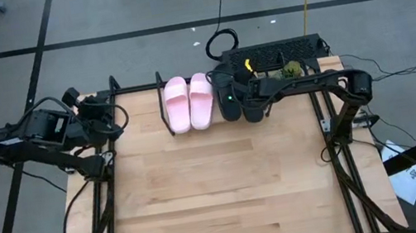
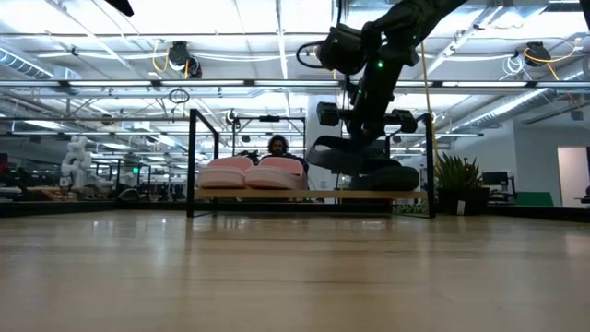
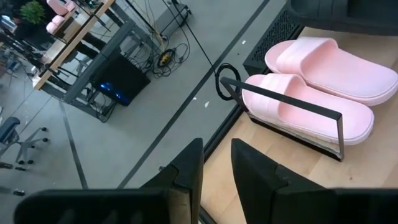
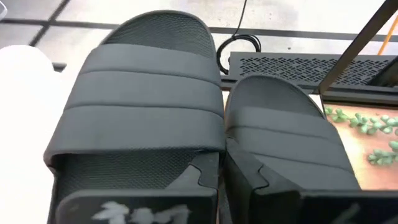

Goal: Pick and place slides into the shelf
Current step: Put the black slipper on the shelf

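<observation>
Two pale pink slides point(image 1: 189, 103) point(image 2: 247, 173) point(image 3: 311, 93) lie side by side on the shelf point(image 1: 163, 98) point(image 2: 304, 195) at the table's far edge. Right of them are two black slides. One black slide point(image 2: 387, 175) point(image 4: 286, 134) rests flat on the shelf board. The other black slide point(image 1: 227, 97) point(image 2: 343, 152) point(image 4: 143, 106) sits tilted above the board, next to the pink pair. My right gripper point(image 1: 243, 98) point(image 4: 224, 180) reaches in from the table's right and is shut on it. My left gripper point(image 1: 112, 119) point(image 3: 217, 162) waits open at the table's far left corner. My right gripper pinches the tilted black slide by its side rim point(image 4: 214, 152), the one facing the other black slide. The fingers point(image 4: 202, 177) come from above, slanting down. The slide is raised off the shelf board and tilted; whether any part still touches, I cannot tell.
A black perforated box point(image 1: 273, 53) and a small green plant point(image 1: 291, 68) point(image 4: 364, 121) sit just past the shelf's right end. The shelf's upright rods point(image 2: 191, 161) point(image 2: 431, 161) stand at both ends. A person point(image 2: 277, 148) is far behind. Bare tabletop point(image 1: 220, 190) spreads toward the near edge.
</observation>
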